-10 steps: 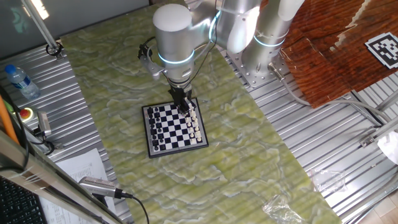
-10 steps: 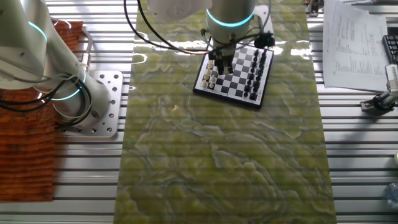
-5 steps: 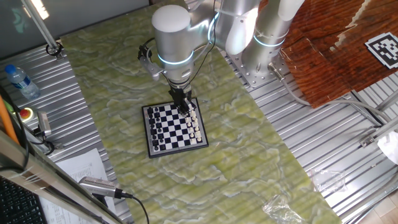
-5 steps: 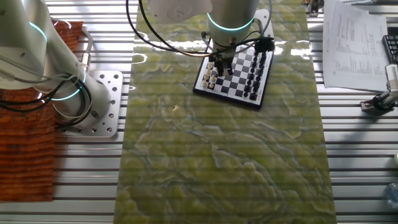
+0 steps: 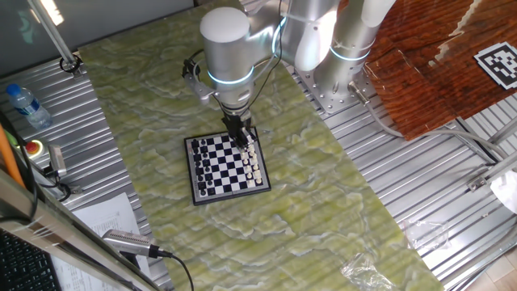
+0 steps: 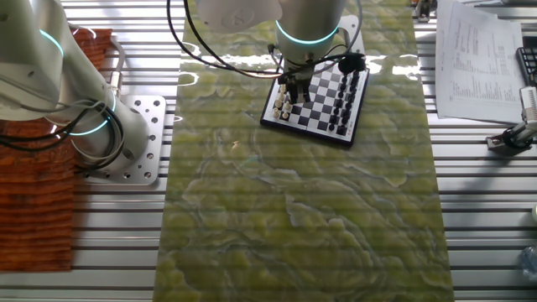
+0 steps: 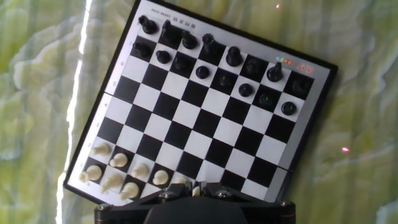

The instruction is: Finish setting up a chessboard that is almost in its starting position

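Looking along my own fingers, I see first the dark body of my gripper [image 7: 196, 198] at the bottom edge of the hand view, and it covers part of the nearest row of the chessboard [image 7: 205, 118]. Directly before it stand the cream pieces [image 7: 118, 177] on the near side of the board, some of them touching the edge of my housing in the picture. A small pale shape shows between my fingertips, but I cannot tell if my jaws are clenched on it or only stand around it.

Beyond the cream pieces come the bare black and white squares in the middle of the board. On the far side stand the dark pieces [image 7: 205, 59] in two uneven rows.

In one fixed view my gripper [image 5: 241, 139] is low over the cream side of the chessboard [image 5: 226, 166], at the corner nearer to my arm's base. In the other fixed view my gripper [image 6: 291, 86] is again above the cream pieces [image 6: 284, 105], and the dark pieces [image 6: 346, 96] are on the opposite side. The board lies on the green marbled mat [image 5: 307, 202] and is turned a little to its edges.
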### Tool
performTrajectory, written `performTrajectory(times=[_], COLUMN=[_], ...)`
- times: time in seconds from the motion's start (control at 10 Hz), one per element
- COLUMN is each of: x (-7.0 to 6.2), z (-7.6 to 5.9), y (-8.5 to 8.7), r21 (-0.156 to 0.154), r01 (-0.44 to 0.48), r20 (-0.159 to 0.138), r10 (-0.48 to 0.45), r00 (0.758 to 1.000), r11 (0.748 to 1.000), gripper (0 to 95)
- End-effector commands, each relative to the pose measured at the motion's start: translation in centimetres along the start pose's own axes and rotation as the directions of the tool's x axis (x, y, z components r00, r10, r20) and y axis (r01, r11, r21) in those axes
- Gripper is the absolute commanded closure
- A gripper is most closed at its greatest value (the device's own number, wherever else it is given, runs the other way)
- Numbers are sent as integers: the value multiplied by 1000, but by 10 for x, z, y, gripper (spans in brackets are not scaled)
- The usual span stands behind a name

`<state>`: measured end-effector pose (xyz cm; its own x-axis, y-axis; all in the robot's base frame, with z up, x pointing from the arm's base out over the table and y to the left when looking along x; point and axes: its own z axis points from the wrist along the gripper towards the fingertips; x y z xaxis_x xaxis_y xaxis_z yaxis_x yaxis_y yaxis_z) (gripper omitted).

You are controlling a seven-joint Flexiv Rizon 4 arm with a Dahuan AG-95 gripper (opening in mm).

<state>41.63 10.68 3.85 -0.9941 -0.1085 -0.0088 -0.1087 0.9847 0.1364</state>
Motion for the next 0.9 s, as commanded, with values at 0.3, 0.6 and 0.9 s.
performTrajectory(times=[0.3,0.6,0.9], x=[-1,-1,-1], z=[-4,-5,-4], y=[-5,-7,-7], r21=[11,7,8], r01=[12,16,17], r20=[4,6,6], r10=[-12,-16,-17], r00=[1000,1000,1000], r11=[1000,1000,1000], gripper=[950,950,950])
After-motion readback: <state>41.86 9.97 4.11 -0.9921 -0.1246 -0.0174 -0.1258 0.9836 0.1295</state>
